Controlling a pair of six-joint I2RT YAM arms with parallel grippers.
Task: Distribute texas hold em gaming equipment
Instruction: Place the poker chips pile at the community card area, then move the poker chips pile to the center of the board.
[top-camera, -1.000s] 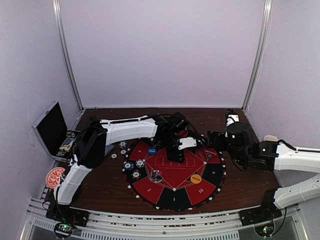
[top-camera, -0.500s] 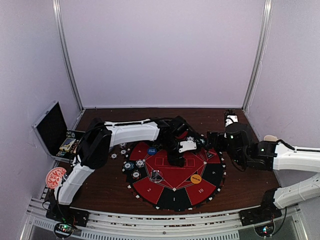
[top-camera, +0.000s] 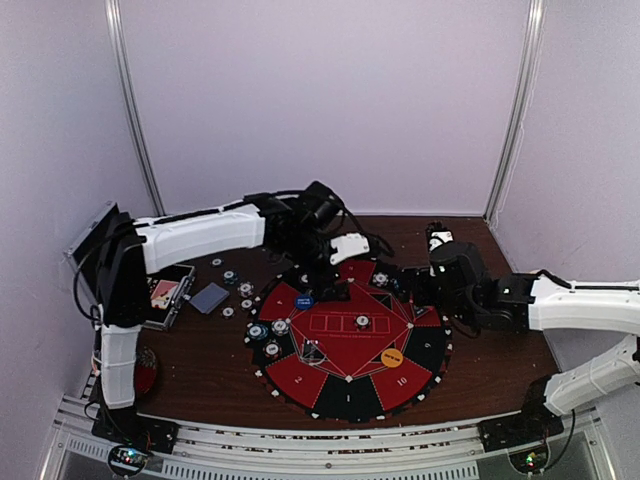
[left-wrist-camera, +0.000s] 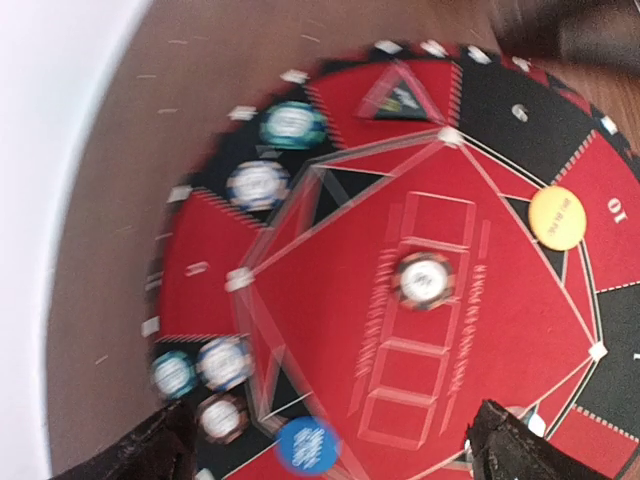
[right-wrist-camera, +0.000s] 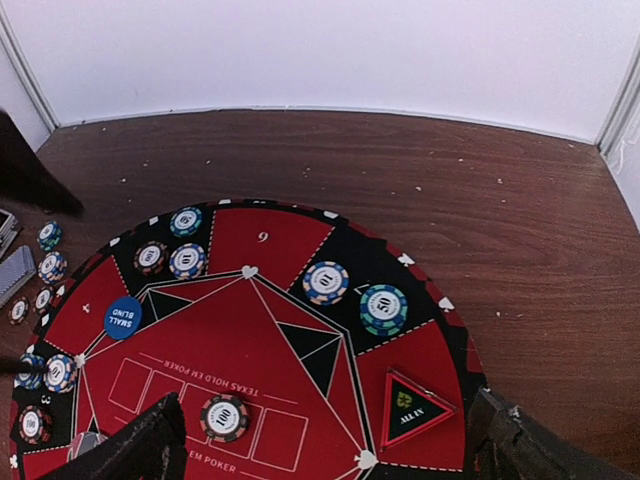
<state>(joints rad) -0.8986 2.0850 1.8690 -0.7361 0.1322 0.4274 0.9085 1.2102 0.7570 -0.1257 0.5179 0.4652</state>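
Much of the brown worktop is taken up by a round red-and-black mat. The left arm is stretched across from the left side to the mat's far edge, and the right arm is brought in from the right. The left pincer is held above the mat, jaws spread wide with nothing between them. The right pincer is likewise released and empty. An open case is seen at the worktop's left side, with a deck laid just beside it. A blue button is placed on the mat's left part, an orange button on its near right. One striped chip is set in the central row of boxes, a teal chip near the far rim, and loose chips are scattered between deck and mat.
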